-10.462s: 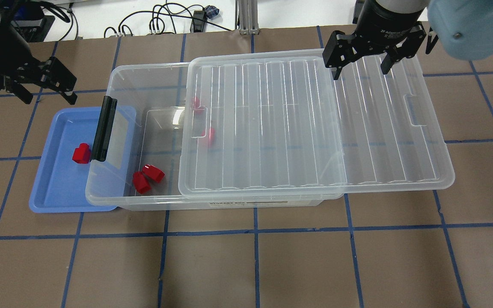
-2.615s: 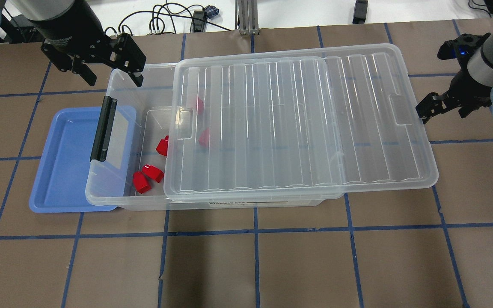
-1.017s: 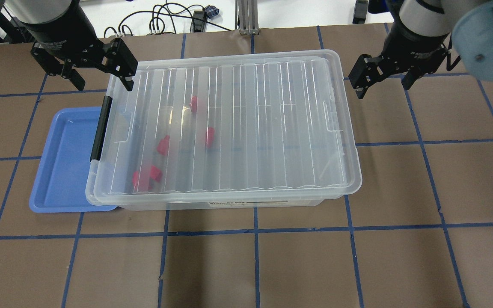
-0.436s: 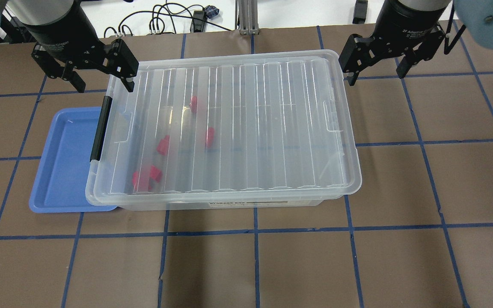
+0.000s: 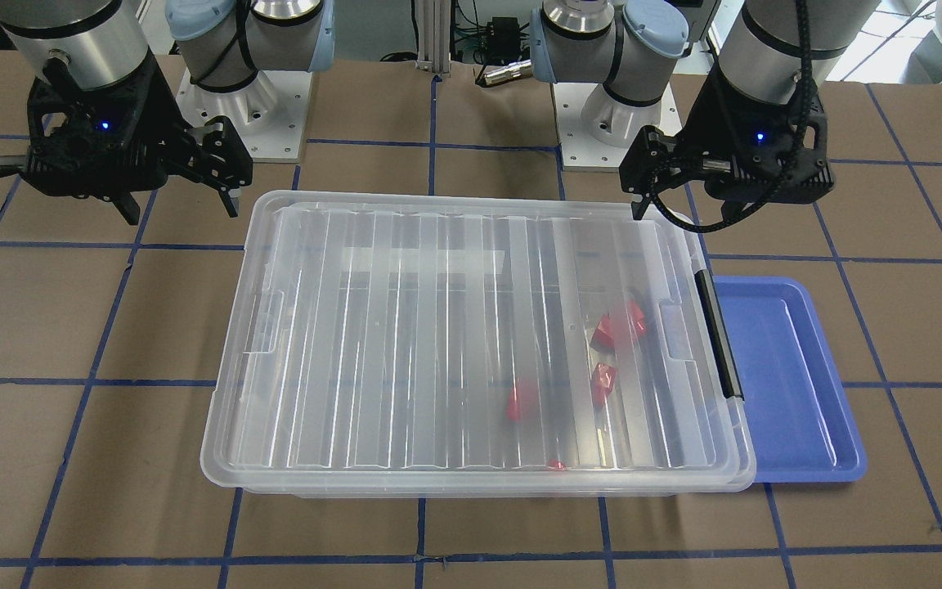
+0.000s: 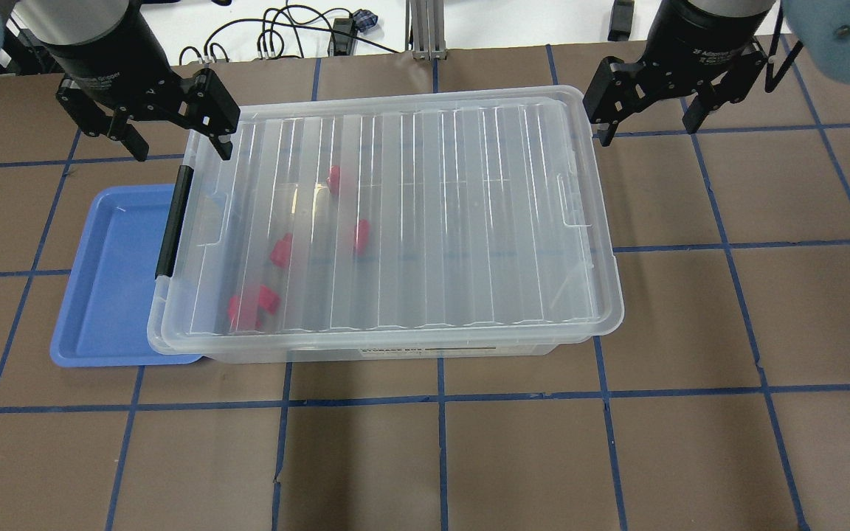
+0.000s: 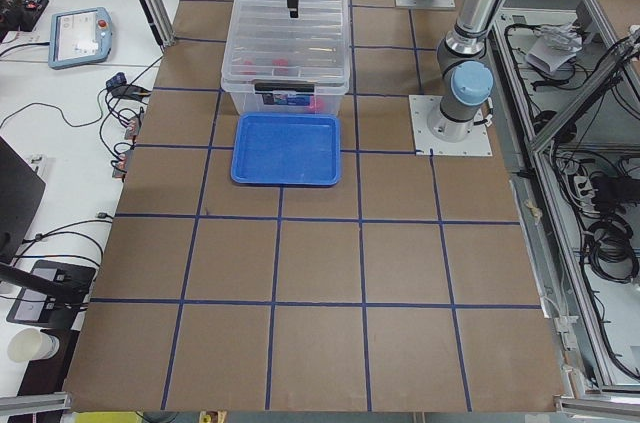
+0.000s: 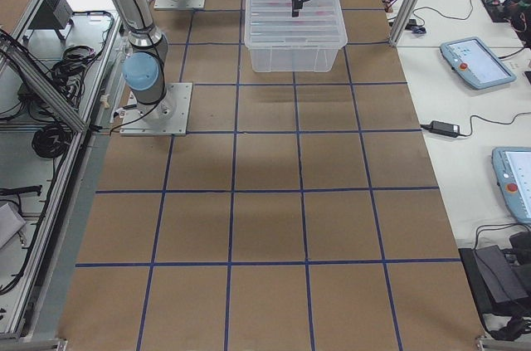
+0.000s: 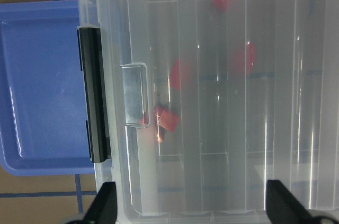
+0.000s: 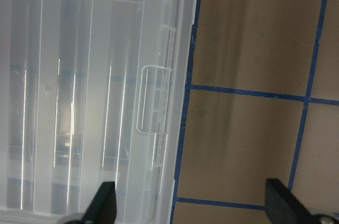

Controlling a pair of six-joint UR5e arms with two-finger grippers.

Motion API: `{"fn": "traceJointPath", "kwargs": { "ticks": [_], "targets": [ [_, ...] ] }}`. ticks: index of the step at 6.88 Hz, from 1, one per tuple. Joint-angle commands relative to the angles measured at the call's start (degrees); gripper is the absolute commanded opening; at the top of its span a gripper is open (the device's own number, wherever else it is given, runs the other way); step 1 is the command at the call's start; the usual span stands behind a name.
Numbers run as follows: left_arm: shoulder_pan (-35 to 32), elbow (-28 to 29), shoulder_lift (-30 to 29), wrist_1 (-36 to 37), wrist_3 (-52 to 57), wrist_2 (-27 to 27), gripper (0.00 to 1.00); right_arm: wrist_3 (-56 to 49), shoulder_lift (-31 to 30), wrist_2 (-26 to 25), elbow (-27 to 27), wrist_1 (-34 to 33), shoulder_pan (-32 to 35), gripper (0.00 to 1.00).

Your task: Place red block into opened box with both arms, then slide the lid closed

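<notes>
Jaws spread, empty: left gripper (image 6: 178,142), right gripper (image 6: 646,127) at box (image 6: 395,352) far corners; lid (image 6: 432,221) covers it; blue tray (image 6: 108,280) against handle end.

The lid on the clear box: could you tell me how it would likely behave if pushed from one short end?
The lid looks like thin clear plastic, so it is probably light. Its ribs run crosswise, so an end push might bow it slightly along its length. Lying flat on the box rim, plastic on plastic, it would likely slide easily.
</notes>
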Motion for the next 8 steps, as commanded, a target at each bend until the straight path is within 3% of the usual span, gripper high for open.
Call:
{"fn": "traceJointPath", "kwargs": {
  "ticks": [1, 8],
  "targets": [
    [-0.1, 0.0, 0.0, 0.0, -0.1, -0.1, 1.00, 0.0, -0.1, 0.0, 0.0, 0.1, -0.1, 1.00],
    [-0.1, -1.2, 0.4, 0.2, 0.0, -0.2, 1.00, 0.0, -0.1, 0.0, 0.4, -0.2, -0.1, 1.00]
  ]
}}
